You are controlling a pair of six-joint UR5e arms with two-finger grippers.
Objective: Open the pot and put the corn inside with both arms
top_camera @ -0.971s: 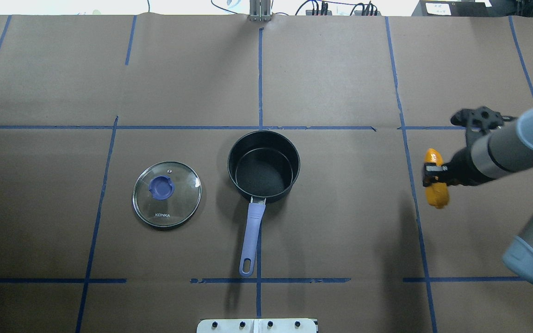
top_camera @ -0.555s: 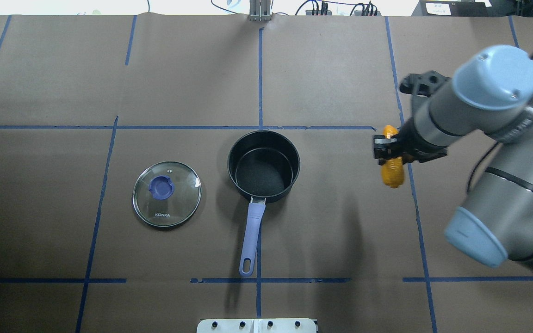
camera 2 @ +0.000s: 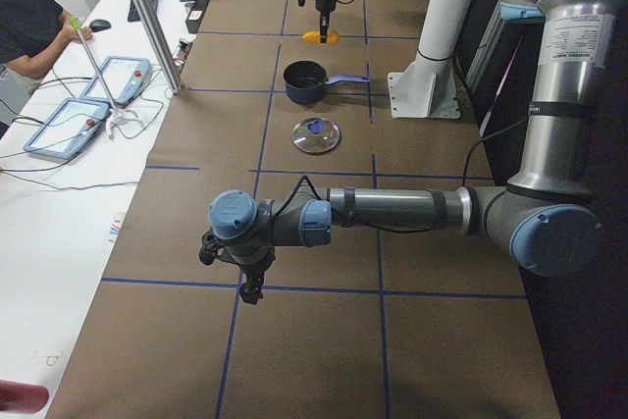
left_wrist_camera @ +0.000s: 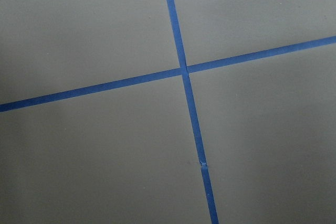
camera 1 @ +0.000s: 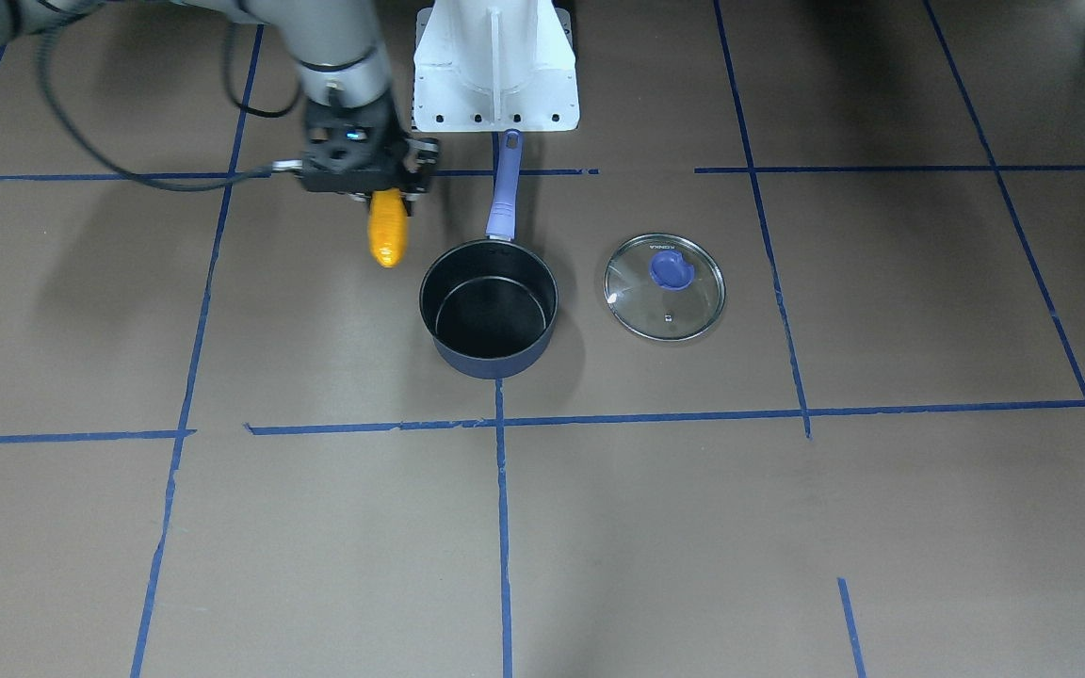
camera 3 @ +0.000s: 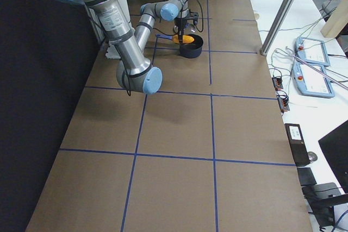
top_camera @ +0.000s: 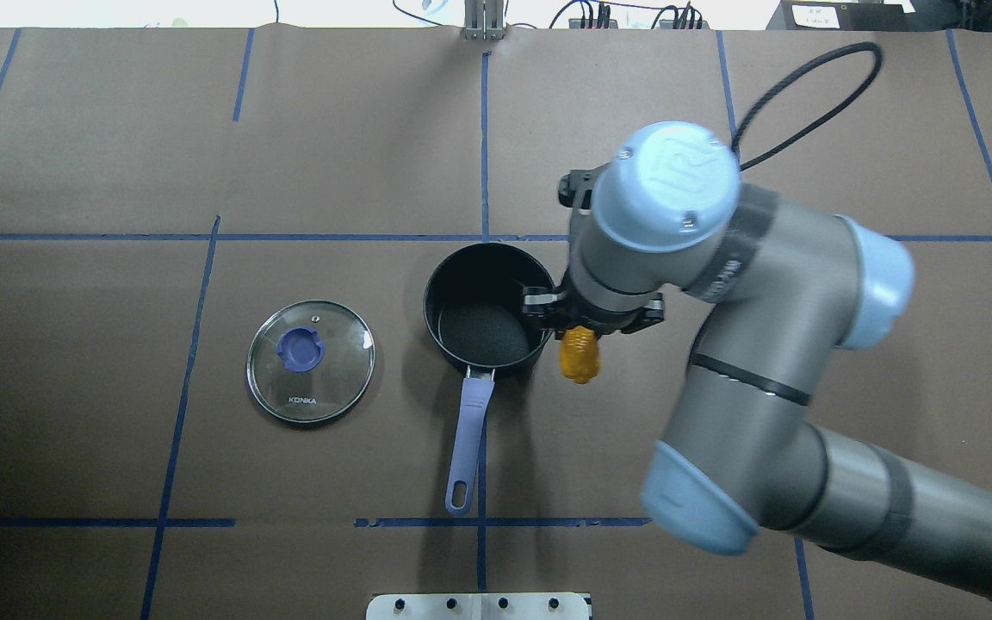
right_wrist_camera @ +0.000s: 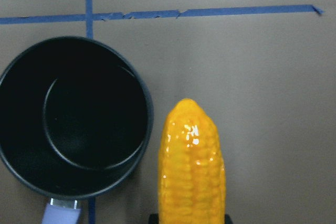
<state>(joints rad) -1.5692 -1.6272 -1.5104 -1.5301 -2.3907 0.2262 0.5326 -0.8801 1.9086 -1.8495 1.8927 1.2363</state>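
Closest to the robot is the end of the pot's handle, whose long axis runs straight back from the bowl toward the robot's edge. There is one pot, open and with nothing in it, standing on the table. Its one glass lid lies flat, knob up, on the pot's left and apart from it. Level with the bowl, just off its right rim and not over the opening, the single corn is held horizontal in the air. Its long axis runs parallel to the handle, with the tapered tip pointing away from the robot. The right gripper points down with its jaws clamped on the cob. The right arm comes in from the near right, elbow bent, with the wrist above the pot's right side. Far off at the table's left end, the left arm stretches out low. The left gripper hangs above a crossing of blue tape; I cannot tell whether its jaws are apart or together
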